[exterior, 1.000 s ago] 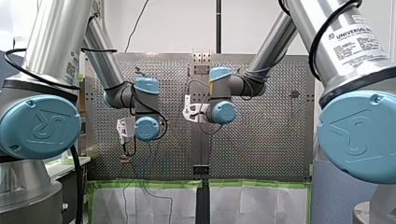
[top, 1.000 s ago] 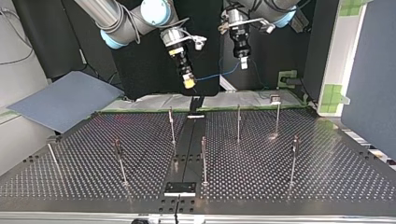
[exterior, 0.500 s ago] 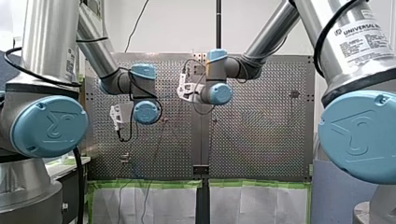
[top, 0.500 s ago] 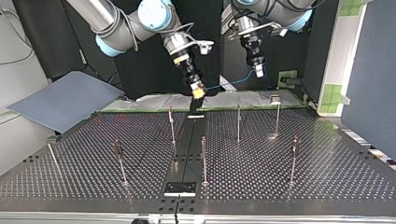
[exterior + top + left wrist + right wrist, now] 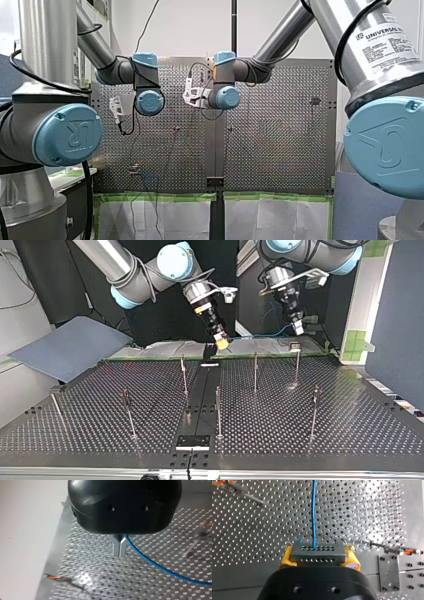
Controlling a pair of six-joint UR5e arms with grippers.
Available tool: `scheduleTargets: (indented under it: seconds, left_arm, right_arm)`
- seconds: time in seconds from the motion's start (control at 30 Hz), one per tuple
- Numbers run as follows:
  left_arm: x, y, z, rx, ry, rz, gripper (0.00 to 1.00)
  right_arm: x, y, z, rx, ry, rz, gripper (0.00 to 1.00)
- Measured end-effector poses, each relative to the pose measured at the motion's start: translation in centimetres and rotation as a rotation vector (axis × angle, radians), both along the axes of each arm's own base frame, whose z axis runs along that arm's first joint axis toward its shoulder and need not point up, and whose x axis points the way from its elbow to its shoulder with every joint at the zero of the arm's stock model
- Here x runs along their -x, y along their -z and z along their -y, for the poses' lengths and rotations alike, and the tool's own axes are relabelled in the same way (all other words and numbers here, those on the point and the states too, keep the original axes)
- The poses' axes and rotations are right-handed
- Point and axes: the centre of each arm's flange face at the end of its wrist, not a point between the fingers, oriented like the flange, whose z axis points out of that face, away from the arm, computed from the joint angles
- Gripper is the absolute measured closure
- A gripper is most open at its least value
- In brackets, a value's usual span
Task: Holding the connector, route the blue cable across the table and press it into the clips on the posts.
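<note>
The connector [image 5: 317, 553] is clamped between the yellow pads [image 5: 285, 559] of the right gripper [image 5: 221, 343] above the far edge of the table [image 5: 350, 430] in the top view. From it the cable [image 5: 313, 512] is led to the left gripper [image 5: 119, 552], whose metal fingers are closed on it at their root. Thin upright posts [image 5: 255, 371] are spread over the table in front of both grippers, with a grey-blue sheet [image 5: 65, 347] lying beside the table at that view's left. The clips [image 5: 409, 552] are seen only as blurred orange marks at the post tips, the grippers are hard to make out in the front view, and the cable's run is cut off in the left wrist view.
</note>
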Motion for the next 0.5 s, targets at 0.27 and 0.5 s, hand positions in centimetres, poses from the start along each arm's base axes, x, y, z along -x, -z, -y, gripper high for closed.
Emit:
scheduleTargets:
  seconds: [0.27,0.5]
  left_arm:
    - [-1.4,-4.7,-0.5,0.013,-0.004,0.077,1.0]
    - [-2.6,-6.1,-1.0,-0.008,-0.025,0.075,1.0]
  right_arm:
    - [-1.3,-2.4,-0.1,0.002,-0.015,-0.002,1.0]
    - [-2.0,-4.9,0.8,-0.002,-0.012,0.002,1.0]
